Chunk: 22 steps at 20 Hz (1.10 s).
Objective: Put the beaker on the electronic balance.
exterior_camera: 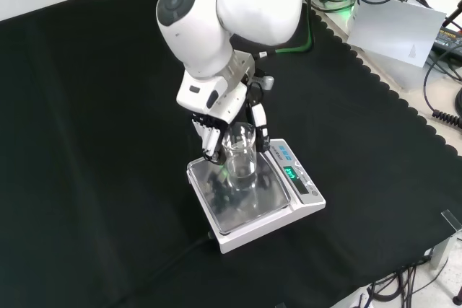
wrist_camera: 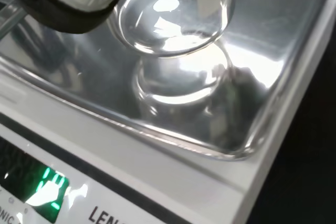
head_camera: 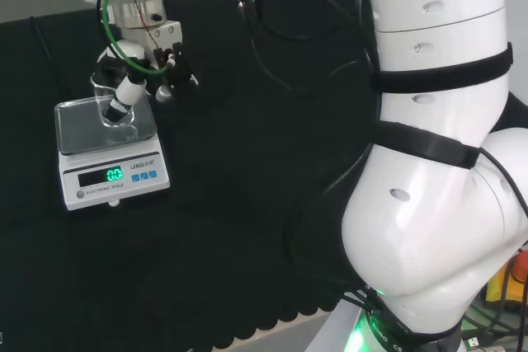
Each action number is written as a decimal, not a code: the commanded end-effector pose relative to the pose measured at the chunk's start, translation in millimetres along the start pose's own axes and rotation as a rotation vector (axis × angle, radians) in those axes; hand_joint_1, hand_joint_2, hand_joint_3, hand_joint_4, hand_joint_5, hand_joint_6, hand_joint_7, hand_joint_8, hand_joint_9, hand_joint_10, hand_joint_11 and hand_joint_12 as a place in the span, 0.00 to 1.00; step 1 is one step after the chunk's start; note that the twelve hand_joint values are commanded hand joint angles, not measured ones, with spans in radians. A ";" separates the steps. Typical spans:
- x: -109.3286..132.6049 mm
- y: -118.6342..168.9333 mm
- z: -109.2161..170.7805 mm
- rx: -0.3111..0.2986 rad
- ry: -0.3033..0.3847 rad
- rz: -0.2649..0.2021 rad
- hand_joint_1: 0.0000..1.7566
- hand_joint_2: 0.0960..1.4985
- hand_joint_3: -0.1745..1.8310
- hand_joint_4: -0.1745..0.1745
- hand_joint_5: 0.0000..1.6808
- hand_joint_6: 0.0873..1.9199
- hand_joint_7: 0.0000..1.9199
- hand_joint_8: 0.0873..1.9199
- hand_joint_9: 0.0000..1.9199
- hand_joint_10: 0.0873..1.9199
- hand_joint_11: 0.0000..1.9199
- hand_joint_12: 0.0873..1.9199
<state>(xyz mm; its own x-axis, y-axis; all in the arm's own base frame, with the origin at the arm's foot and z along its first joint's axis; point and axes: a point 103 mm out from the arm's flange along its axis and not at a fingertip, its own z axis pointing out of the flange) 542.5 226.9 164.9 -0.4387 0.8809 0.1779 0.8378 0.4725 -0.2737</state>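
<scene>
A clear glass beaker stands upright over the steel pan of the white electronic balance, near the pan's middle in the front view. My hand is shut on it, with dark fingers on one side and the thumb on the other. In the head view the hand reaches down onto the balance, whose green display is lit. In the wrist view the beaker's base hovers just above its own reflection in the pan, and a fingertip lies against the glass. I cannot tell whether the base touches the pan.
Black cloth spreads round the balance on all sides. The cloth's scalloped edge runs along the right in the front view. Beyond it lie a white card and cables. The arm's white links stand at the head view's right.
</scene>
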 end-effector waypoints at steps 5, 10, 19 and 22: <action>3.4 8.0 12.5 0.035 -0.014 -0.005 0.68 0.52 0.46 0.46 0.50 0.67 0.48 0.74 0.61 0.54 0.70 0.39; 0.5 8.4 12.9 0.062 -0.025 0.000 0.64 0.55 0.39 0.22 0.53 0.64 0.45 0.76 0.62 0.51 0.73 0.37; -3.7 6.1 7.7 0.115 0.023 -0.020 0.43 0.32 0.37 0.32 0.09 0.21 0.21 0.54 0.43 0.32 0.33 0.64; -4.6 2.8 -1.5 0.105 0.038 -0.025 0.35 0.33 0.29 0.37 0.03 0.02 0.10 0.46 0.31 0.34 0.21 0.71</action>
<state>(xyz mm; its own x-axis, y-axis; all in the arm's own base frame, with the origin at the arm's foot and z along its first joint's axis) 547.2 228.1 156.6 -0.4481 0.8715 0.1992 0.7892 0.4903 -0.3697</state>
